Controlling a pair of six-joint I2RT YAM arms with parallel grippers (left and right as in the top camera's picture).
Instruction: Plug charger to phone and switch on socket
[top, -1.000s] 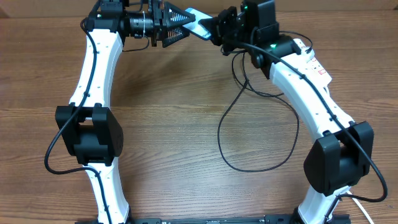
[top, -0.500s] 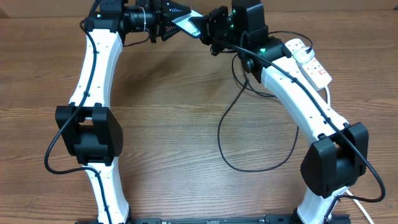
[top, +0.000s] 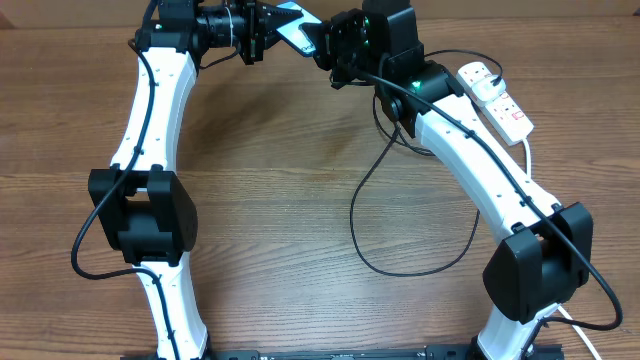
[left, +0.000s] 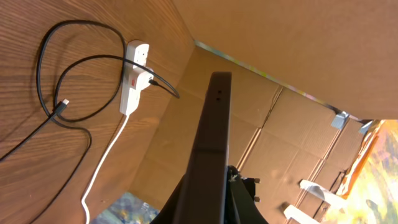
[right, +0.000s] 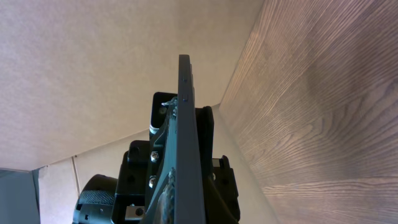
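The phone (top: 297, 24) hangs in the air at the back of the table, with both grippers on it. My left gripper (top: 274, 24) is shut on its left end and my right gripper (top: 326, 40) on its right end. Seen edge-on, the phone (left: 211, 137) is a dark bar in the left wrist view and a thin strip (right: 186, 112) in the right wrist view. The white socket (top: 494, 94) lies at the back right. The black charger (top: 415, 205) loops across the table from it, and its connector tip (left: 62, 104) lies loose on the wood.
A thin white cord (left: 106, 155) runs from the socket (left: 133, 78) toward the table edge. Cardboard walls (left: 267, 37) stand close behind the table's far edge. The left gripper's body (right: 134, 180) sits just behind the phone in the right wrist view.
My left gripper has shut on the phone. The right arm has carried the phone left and toward the back, uncovering the socket in the overhead view.
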